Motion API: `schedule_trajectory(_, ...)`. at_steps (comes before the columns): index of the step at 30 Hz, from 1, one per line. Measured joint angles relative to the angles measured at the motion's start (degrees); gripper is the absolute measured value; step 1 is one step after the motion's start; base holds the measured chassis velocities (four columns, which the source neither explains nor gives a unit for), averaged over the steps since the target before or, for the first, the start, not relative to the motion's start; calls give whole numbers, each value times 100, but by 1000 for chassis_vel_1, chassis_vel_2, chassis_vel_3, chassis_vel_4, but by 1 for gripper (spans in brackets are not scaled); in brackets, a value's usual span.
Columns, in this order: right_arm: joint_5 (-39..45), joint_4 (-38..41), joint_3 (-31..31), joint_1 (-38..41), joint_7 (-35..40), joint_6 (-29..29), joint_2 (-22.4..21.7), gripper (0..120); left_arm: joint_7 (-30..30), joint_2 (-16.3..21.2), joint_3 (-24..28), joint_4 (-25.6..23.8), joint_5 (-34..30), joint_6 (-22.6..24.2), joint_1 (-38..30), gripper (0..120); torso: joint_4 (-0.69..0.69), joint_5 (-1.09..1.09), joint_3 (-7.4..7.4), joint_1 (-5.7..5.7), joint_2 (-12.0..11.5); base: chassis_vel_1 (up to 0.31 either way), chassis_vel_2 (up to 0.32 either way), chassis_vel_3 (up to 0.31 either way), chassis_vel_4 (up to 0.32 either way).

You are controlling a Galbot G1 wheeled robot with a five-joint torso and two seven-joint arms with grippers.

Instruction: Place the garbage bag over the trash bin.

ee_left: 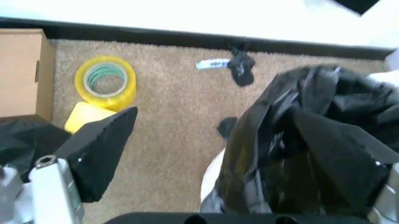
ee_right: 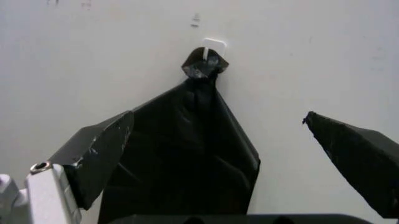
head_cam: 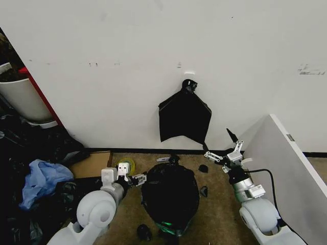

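Currently, glossy black plastic garbage bag (head_cam: 170,196) drapes round cream-white trash bin (ee_left: 210,179), just beside left gripper (head_cam: 137,179), jaws wide. Right gripper (head_cam: 223,154), farther off, also wide, empty.

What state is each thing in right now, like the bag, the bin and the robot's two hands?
Bag: draped over the bin, crinkled and loose.
Bin: upright on the carpet, mostly covered by the bag.
Left tool: open, beside the bag.
Right tool: open, raised toward the wall.
Bundle: hanging from a wall hook.
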Motion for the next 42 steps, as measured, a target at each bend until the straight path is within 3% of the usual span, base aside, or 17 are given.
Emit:
schedule_trajectory(1, 0, 0, 0, 0, 0, 0, 0, 100, 0, 0, 0, 0, 0, 0, 0, 100, 0, 0, 0, 0, 0, 0, 0, 0, 0)
schedule_trajectory(3, 114, 102, 62, -58, 55, -61, 5, 100, 482, -88, -26, 2, 706, -904, 65, 100, 0, -1, 0, 0, 0, 0, 0, 0, 0)
schedule_trajectory(4, 154, 127, 71, -71, 79, -93, 6, 100, 602, -105, -27, 12, 909, -1128, 84, 100, 0, -1, 0, 0, 0, 0, 0, 0, 0)
schedule_trajectory(5, 306, 246, 84, -130, 248, -265, 12, 100, 991, -175, -28, 101, 1687, -1961, 149, 100, -1, 1, 0, 0, 0, 0, 0, 0, 0)
schedule_trajectory(6, 519, 412, 84, -215, 522, -540, 27, 100, 1464, -318, -30, 357, 2804, -3137, 227, 100, 0, 1, 0, 0, 0, 0, 0, 0, 0)
schedule_trajectory(8, 746, 611, 95, -315, 851, -907, 87, 100, 1894, -523, -28, 599, 3672, -4264, 326, 100, 0, -2, 1, 0, 0, 0, 0, 0, 0)
schedule_trajectory(9, 746, 611, 95, -315, 851, -907, 87, 100, 1894, -523, -28, 599, 3672, -4264, 326, 100, 0, -2, 1, 0, 0, 0, 0, 0, 0)
schedule_trajectory(10, 831, 693, 126, -372, 1006, -1080, 143, 100, 2023, -666, -25, 662, 3951, -4746, 413, 100, 0, -1, 0, 0, 0, 0, 0, 0, 0)
schedule_trajectory(12, 894, 761, 218, -479, 1129, -1222, 274, 100, 1978, -916, -35, 674, 4012, -5112, 554, 100, 0, 0, 0, 0, 0, 0, 0, 0, 0)
schedule_trajectory(15, 864, 832, 342, -645, 1111, -1307, 426, 100, 1897, -1124, -61, 629, 3990, -5285, 663, 100, 1, 0, 0, 0, 0, 0, 0, 0, 0)
schedule_trajectory(17, 667, 1043, 397, -957, 1282, -1750, 644, 100, 1838, -1282, -85, 598, 4178, -5462, 740, 100, -1, 0, 0, 0, 0, 0, 0, 0, 0)
schedule_trajectory(24, 410, 1138, 491, -1001, 1627, -2253, 869, 100, 1692, -1212, -108, 644, 4108, -5318, 675, 100, -1, 0, 0, 0, 0, 0, 0, 0, 0)
schedule_trajectory(31, 190, 1190, 749, -1081, 1444, -2189, 905, 100, 1585, -1176, -160, 698, 3877, -5292, 751, 100, -1, 0, 0, 0, 0, 0, 0, 0, 0)
schedule_trajectory(36, 429, 1070, 809, -1077, 1054, -1765, 880, 100, 1568, -1156, -157, 651, 3690, -5290, 704, 100, 0, 0, 0, 0, 0, 0, 0, 0, 0)
schedule_trajectory(42, 590, 983, 797, -1119, 1001, -1674, 961, 100, 1573, -1153, -155, 652, 3675, -5282, 687, 100, -1, 0, 0, 0, 0, 0, 0, 0, 0)
